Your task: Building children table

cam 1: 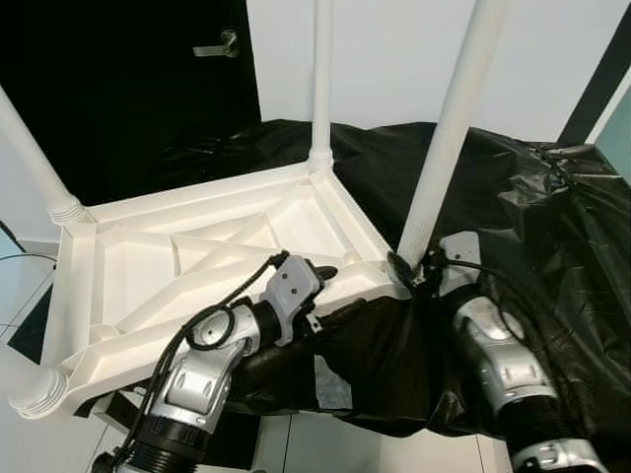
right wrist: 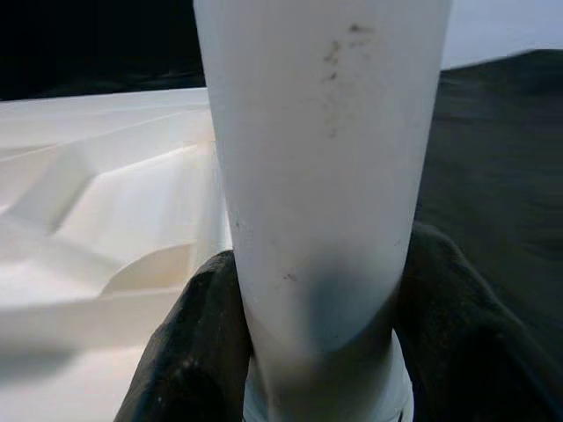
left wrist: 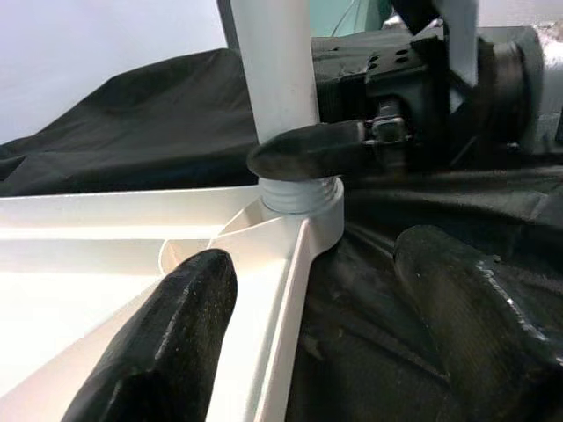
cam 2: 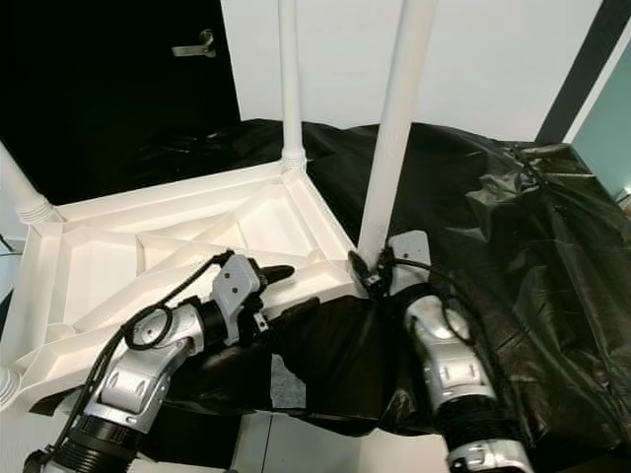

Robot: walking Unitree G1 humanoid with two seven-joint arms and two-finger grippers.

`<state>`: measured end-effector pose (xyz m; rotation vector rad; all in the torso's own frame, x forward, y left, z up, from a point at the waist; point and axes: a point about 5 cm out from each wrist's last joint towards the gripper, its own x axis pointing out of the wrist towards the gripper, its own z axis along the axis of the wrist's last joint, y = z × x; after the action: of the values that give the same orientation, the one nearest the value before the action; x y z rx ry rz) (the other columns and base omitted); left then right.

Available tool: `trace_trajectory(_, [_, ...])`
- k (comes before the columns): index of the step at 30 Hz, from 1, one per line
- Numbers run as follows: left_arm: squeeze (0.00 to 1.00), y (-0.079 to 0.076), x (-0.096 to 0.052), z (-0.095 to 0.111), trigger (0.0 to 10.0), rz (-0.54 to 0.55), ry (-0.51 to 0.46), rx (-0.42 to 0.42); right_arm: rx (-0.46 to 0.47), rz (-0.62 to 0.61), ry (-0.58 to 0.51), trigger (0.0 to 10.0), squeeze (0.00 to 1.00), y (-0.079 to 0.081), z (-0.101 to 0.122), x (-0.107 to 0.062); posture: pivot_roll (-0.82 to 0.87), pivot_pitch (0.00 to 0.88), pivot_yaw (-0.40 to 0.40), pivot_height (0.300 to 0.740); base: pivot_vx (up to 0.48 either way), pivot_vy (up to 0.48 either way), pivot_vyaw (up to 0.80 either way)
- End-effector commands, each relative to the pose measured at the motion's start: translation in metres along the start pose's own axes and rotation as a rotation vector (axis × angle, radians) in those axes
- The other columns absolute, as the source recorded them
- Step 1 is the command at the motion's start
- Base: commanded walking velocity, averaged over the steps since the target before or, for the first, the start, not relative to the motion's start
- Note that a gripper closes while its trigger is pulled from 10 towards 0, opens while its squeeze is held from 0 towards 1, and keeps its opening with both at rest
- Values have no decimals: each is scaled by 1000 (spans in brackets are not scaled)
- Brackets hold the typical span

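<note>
A white plastic children's table [cam 1: 197, 246] lies upside down on a black sheet, with its ribbed underside facing up. A white leg [cam 1: 449, 138] stands in the near right corner socket. My right gripper [cam 1: 409, 268] is shut on that leg just above the socket, with a finger [right wrist: 189, 352] on each side of the leg [right wrist: 317, 176]. My left gripper [cam 1: 330, 293] is open and straddles the table's near rim [left wrist: 264, 308], one finger [left wrist: 167, 343] inside the frame and the other outside. Other legs stand at the far corner [cam 1: 321, 79] and the left corner [cam 1: 30, 148].
The black plastic sheet [cam 1: 552, 227] covers the support under the table and bunches up on the right. A black door with a handle [cam 1: 217, 44] and a white wall stand behind. Light tiled floor [cam 1: 325, 448] shows below the sheet's front edge.
</note>
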<state>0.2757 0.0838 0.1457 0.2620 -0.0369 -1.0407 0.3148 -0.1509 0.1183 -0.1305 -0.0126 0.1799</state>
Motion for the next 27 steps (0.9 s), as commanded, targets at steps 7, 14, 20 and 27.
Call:
trace_trajectory(7, [0, 0, -1, -2, 10000, 52, 11, -4, 7, -310, 134, 10000, 0, -2, -23, -12, 70, 0, -16, 740, 0, 0, 0])
trace_trajectory(14, [0, -2, 2, -1, 10000, 46, 10, -6, 14, -302, 98, 10000, 0, -3, -16, -14, 62, 0, -14, 740, 0, 0, 0])
trace_trajectory(20, [0, -1, 3, 0, 10000, 46, 8, -5, 33, -257, 54, 10000, 1000, -5, -10, -15, 60, 0, -15, 740, 0, 0, 0])
trace_trajectory(27, [0, 0, 2, 1, 10000, 44, 6, -2, 30, -54, -33, 10000, 1000, -19, 0, -21, 58, 0, -15, 740, 0, 0, 0])
